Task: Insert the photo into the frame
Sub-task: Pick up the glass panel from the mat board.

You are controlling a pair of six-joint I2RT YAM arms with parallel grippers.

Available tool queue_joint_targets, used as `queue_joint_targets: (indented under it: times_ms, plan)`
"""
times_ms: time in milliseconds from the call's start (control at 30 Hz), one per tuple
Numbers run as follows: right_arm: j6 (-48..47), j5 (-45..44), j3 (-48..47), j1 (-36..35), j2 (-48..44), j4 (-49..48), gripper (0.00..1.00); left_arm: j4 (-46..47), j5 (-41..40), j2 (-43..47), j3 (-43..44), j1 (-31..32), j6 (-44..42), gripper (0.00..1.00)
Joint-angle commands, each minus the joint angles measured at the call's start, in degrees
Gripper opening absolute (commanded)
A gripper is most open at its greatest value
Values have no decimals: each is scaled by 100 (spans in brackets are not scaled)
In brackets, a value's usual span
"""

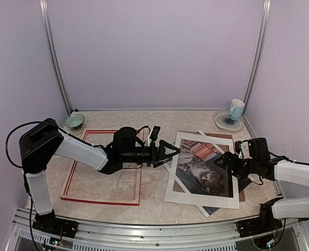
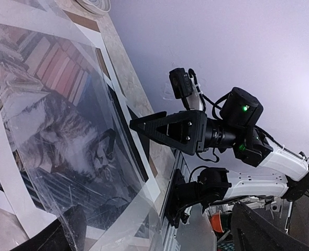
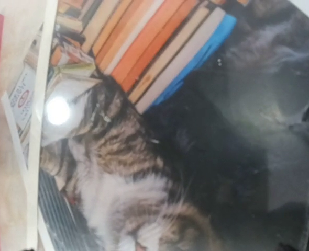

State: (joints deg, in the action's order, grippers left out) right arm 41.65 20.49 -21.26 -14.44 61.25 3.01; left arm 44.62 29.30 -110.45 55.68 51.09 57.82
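Paper-thin, likely floppy: found the photo (image 1: 201, 170) right of the frame (image 1: 99, 200) (under a clear sheet (image 2: 65, 130)); best pinched at an edge. Saw left end effector (image 1: 170, 151) spread; right end effector (image 1: 220, 161) spread too.

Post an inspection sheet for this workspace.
Surface: beige marbled table.
Job's things: red frame flat on the left, table showing through it; cat photo on the right under a white mat and a clear sheet, brown board beneath.
Clutter: green bowl back left; cup on a plate back right.
Grippers: left gripper at the photo's left edge, right gripper over its right side; both open.
Cables: black cable looping off the left arm.
Surroundings: lilac walls, metal posts.
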Motion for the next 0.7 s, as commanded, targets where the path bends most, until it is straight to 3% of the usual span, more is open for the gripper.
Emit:
queue_joint_targets:
  times_ms: [0, 167, 433, 667]
  plan:
    - [14, 69, 77, 29, -79, -145, 99, 75, -46, 279, -19, 45, -112, 94]
    - [11, 93, 110, 29, -23, -198, 99, -377, -258, 272, 34, 99, -360, 89]
    - [21, 122, 130, 29, -8, -239, 99, -731, -474, 242, 64, 120, -540, 71]
    - [25, 122, 139, 29, -8, -254, 99, -1137, -647, 226, 179, 145, -723, 48]
